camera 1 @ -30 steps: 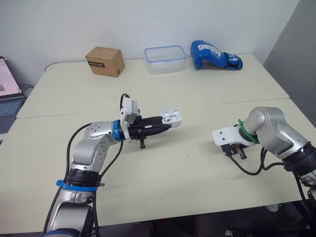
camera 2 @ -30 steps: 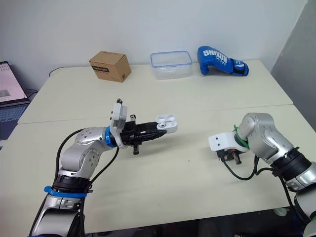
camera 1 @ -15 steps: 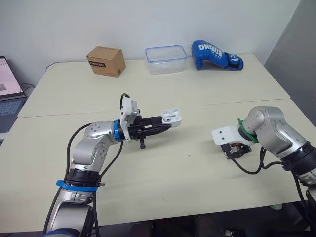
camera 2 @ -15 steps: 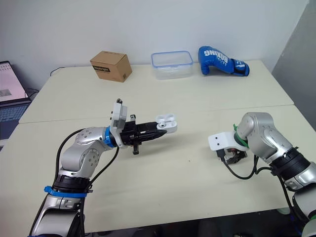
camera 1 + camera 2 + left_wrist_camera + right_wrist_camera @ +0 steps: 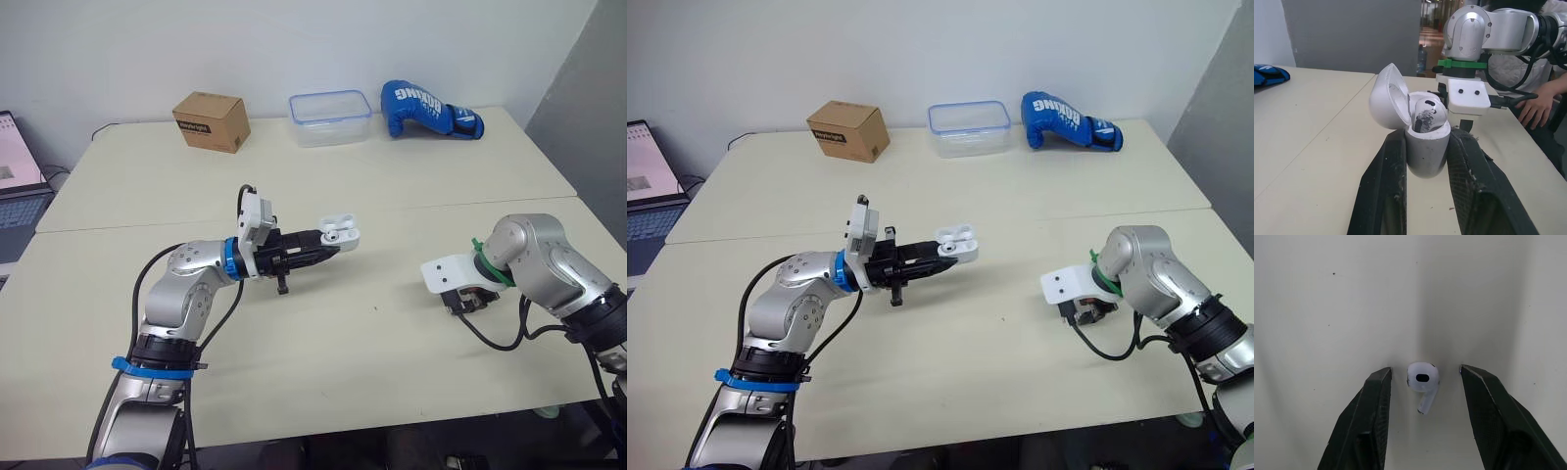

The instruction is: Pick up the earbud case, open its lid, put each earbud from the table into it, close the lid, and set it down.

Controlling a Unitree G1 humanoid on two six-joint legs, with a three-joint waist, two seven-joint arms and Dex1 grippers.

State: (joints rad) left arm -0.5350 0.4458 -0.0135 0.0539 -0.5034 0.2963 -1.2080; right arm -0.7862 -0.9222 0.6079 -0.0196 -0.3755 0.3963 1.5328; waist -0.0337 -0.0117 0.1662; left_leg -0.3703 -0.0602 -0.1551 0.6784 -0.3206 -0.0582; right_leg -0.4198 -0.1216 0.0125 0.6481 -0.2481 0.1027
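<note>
The left gripper [image 5: 1426,139] is clamped on the small white plastic earbud case [image 5: 1425,152], held above the pale tabletop [image 5: 372,186] with its rounded lid [image 5: 1385,98] swung open and one white earbud [image 5: 1426,113] seated inside. Well to its right, the right gripper [image 5: 1425,370] points down with fingers spread wide either side of the loose white earbud [image 5: 1423,378], which lies on the table touching neither. Along the far edge stand a brown cardboard box [image 5: 209,120], a clear blue-rimmed plastic container [image 5: 330,117] and a blue boxing glove [image 5: 427,109].
</note>
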